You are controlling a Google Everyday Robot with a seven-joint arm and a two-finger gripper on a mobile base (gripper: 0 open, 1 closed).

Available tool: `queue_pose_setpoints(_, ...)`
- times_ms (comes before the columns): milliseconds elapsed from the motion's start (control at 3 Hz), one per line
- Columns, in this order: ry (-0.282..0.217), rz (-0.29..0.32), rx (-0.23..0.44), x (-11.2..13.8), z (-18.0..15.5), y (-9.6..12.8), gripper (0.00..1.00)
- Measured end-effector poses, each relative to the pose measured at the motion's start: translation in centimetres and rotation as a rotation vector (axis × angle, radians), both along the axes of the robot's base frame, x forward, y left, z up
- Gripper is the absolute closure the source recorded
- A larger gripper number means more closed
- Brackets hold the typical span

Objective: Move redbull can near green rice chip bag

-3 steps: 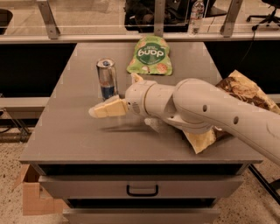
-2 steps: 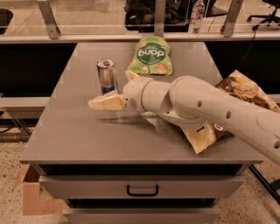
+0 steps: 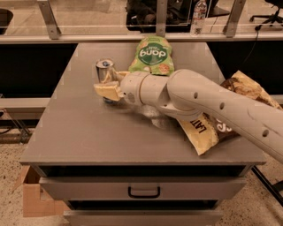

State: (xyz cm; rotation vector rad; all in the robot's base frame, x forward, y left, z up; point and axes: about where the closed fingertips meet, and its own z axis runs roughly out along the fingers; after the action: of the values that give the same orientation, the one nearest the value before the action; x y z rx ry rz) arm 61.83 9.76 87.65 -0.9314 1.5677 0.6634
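The redbull can (image 3: 104, 69) stands upright on the grey table (image 3: 88, 128) at the back left, its shiny top showing. The green rice chip bag (image 3: 151, 55) lies flat at the back middle, just right of the can. My cream gripper (image 3: 108, 86) is right at the can and covers its lower half. The arm (image 3: 208, 103) reaches in from the right across the table.
A larger brown-and-cream chip bag (image 3: 221, 119) lies at the right side, partly under my arm. A clear crumpled wrapper (image 3: 152, 115) lies below the arm. A water bottle (image 3: 200, 13) stands behind the rail. A cardboard box (image 3: 31, 194) sits on the floor at the left.
My gripper has moved toward the back and up against the can; it was in front of the can and a little right before. The can and bags have not moved.
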Motion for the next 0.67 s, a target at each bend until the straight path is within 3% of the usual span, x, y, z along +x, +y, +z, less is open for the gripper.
queue_pose_setpoints(333, -0.006, -0.054, -0.003, 0.7, 0.4, -1.7, 0.92)
queue_pose_setpoints(667, -0.02, -0.254, -0.021, 0.4, 1.0, -7.1, 1.0)
